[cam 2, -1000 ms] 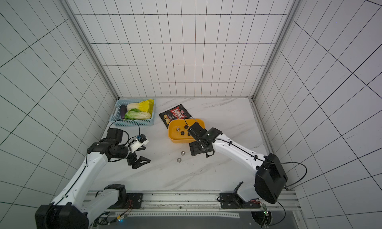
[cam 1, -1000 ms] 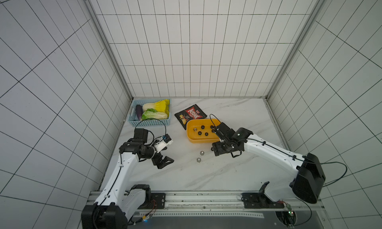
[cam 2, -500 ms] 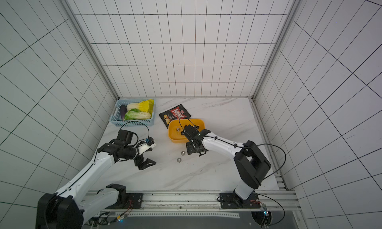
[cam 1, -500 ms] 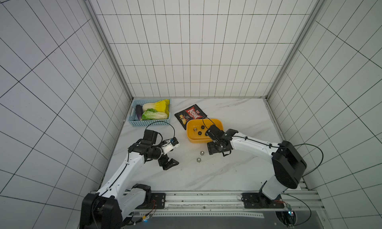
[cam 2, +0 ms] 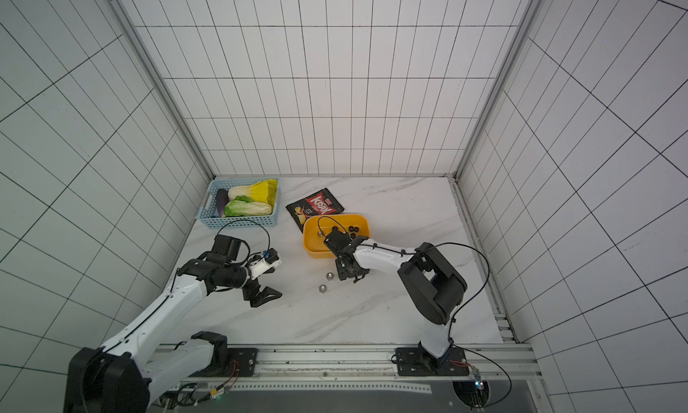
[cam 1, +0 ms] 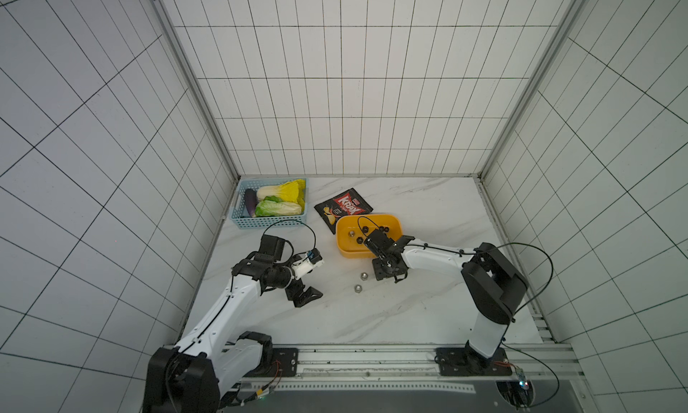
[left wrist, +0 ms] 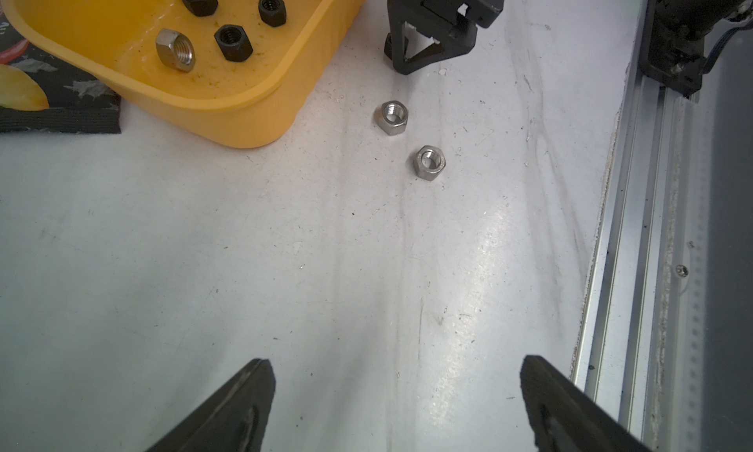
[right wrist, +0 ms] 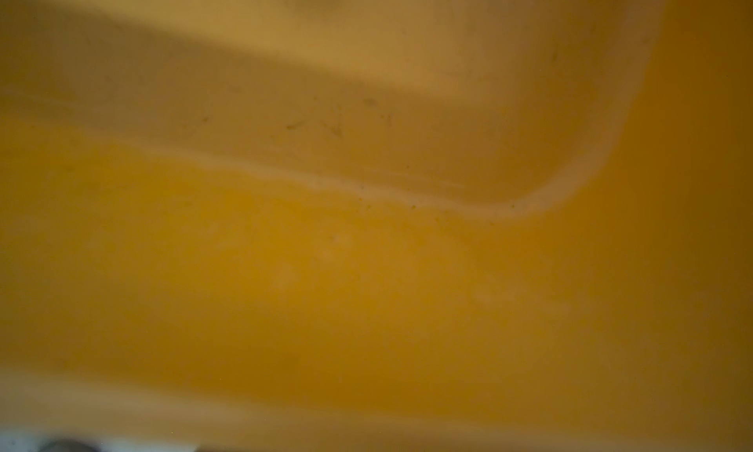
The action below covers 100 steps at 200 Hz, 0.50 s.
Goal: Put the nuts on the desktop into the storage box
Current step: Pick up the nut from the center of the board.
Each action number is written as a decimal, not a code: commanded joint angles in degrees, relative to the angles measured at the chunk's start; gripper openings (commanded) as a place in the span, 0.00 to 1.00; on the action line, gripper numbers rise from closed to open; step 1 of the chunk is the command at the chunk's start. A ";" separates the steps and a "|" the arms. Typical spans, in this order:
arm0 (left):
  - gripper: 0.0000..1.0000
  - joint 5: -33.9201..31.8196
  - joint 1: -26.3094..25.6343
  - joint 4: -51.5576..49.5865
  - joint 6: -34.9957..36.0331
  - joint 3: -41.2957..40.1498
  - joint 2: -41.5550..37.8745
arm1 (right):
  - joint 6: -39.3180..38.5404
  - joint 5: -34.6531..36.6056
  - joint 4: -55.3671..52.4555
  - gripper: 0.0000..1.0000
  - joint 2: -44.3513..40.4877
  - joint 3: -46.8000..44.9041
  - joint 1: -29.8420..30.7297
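Now R end effector (cam 1: 388,276) nearer silver nuts (cam 1: 363,276).

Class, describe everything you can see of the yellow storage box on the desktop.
The storage box is a shallow yellow-orange tub, seemingly plastic, rectangular with rounded corners and smooth solid walls, open-topped and upright on the white desktop. Its speckled floor holds black nuts and one silver nut. One corner meets the black snack packet.

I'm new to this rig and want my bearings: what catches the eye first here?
The yellow storage box mid-desktop, holding black nuts and a silver one, stands out first. Just in front, two silver nuts lie loose on the white desktop beside the right gripper. A blue basket of vegetables sits in the far left corner.
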 commanded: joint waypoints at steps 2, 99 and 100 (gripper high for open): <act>0.98 -0.34 -0.20 0.84 -0.11 -0.49 -0.01 | -0.47 -0.55 0.59 0.49 2.58 0.82 -0.72; 0.98 -0.51 -0.38 0.78 -0.26 -0.51 -0.11 | -1.97 -1.66 1.49 0.26 2.76 0.22 -1.54; 0.98 -0.49 -0.38 0.77 -0.28 -0.55 -0.11 | -1.97 -1.66 1.48 0.26 2.76 0.18 -1.56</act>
